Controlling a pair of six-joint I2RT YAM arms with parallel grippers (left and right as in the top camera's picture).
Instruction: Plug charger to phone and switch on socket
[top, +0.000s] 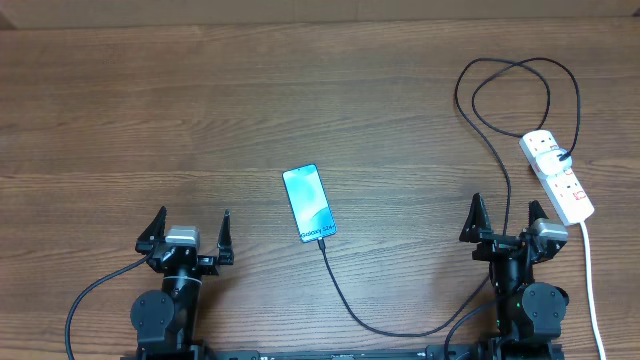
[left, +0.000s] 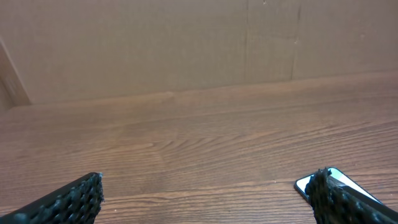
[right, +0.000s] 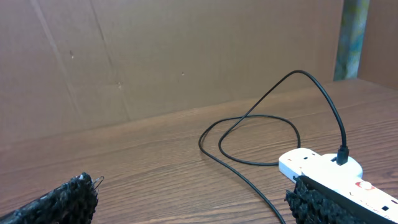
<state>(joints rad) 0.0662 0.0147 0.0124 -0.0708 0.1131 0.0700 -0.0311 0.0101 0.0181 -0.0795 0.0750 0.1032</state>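
Note:
The phone lies face up mid-table, its blue-teal screen lit; a corner of it shows in the left wrist view. The black charger cable meets the phone's bottom edge, runs under the right arm, loops at the far right and is plugged into the white socket strip, also in the right wrist view. My left gripper is open and empty, left of the phone. My right gripper is open and empty, just left of the socket.
The socket's white cord runs down the right side to the front edge. Brown cardboard walls stand behind the table. The cable's loops lie on the wood ahead of the right gripper.

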